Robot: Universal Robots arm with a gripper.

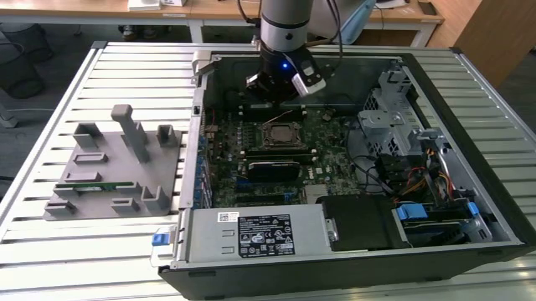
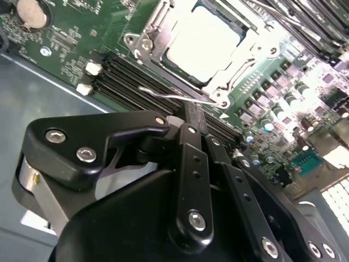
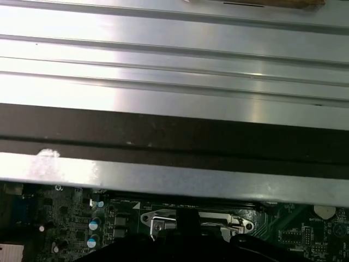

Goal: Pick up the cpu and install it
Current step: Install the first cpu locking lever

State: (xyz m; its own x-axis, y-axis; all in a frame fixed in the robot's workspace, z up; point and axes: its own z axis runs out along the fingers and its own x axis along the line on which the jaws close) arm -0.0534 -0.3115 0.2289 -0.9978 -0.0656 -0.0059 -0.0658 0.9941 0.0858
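End effector point(image 2: 192, 117) fingers are pressed together with nothing between them, tips just beside the thin wire lever point(image 2: 174, 97) of the socket. Just beyond those tips the cpu point(image 2: 203, 41) lies flat in the socket point(image 1: 279, 134), its pale top showing through the metal frame point(image 2: 163, 33). By the look of it, pick-up and placing are done; whether the lever is latched I cannot tell. Around it spreads the green motherboard point(image 1: 327, 157), inside the open computer case point(image 1: 469, 125) on the slatted bench point(image 1: 125, 75).

cpu point(image 2: 203, 45) seated in socket | gripper point(image 2: 192, 117) beside retention lever point(image 2: 174, 97)
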